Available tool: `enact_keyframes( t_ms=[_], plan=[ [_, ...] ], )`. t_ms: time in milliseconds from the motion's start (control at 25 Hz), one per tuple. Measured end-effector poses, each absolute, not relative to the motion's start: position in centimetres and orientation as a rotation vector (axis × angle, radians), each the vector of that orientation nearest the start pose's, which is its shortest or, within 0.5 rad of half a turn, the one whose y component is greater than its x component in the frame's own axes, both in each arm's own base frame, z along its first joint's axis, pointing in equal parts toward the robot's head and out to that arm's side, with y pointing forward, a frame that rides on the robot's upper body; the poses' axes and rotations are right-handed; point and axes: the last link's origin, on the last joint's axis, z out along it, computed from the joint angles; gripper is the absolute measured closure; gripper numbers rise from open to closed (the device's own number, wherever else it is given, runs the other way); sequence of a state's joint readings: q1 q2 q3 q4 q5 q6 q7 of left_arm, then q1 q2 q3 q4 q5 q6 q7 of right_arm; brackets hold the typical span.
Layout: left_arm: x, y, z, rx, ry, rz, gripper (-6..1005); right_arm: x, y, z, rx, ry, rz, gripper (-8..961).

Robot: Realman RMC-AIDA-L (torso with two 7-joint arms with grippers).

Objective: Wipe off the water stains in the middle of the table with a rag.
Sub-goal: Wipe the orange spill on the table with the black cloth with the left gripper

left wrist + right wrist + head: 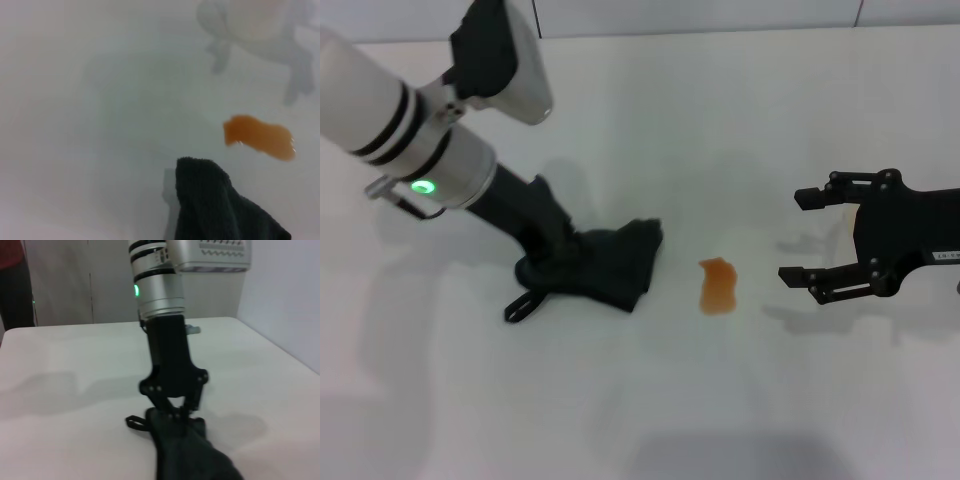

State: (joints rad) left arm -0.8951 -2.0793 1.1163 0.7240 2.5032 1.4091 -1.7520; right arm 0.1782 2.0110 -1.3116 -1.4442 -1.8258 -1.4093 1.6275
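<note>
The black rag [615, 262] lies bunched on the white table [650, 130], its loop tab toward the front left. My left gripper [556, 258] reaches down from the upper left and is shut on the rag's left part; the right wrist view shows the left gripper [181, 411] with its fingers sunk into the rag [192, 455]. The water stains [718, 285] are one orange-brown blotch just right of the rag, a small gap between them. In the left wrist view the rag [215, 205] hangs near the stain [260, 136]. My right gripper [793, 237] hovers open, right of the stain.
The tabletop's far edge [720, 30] meets a pale wall. Shadows of both arms fall on the white surface around the rag and stain.
</note>
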Motion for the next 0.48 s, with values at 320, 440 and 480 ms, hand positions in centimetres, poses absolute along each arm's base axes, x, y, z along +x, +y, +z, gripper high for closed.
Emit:
enact_keyframes(
  t_ms=[320, 440, 480],
  plan=[
    [-15.6, 39.7, -6.6, -3.03, -0.132, 0.34, 938, 21.0, 29.8, 3.6, -2.776, 0.148, 0.311, 97],
    [-14.8, 39.4, -7.4, -3.048, -0.096, 0.325, 938, 21.0, 29.9, 3.6, -2.777, 0.152, 0.302, 96],
    [-14.7, 39.4, -7.6, -3.051, -0.089, 0.32, 938, 21.1, 29.8, 3.6, -2.778, 0.153, 0.3, 96]
  ],
)
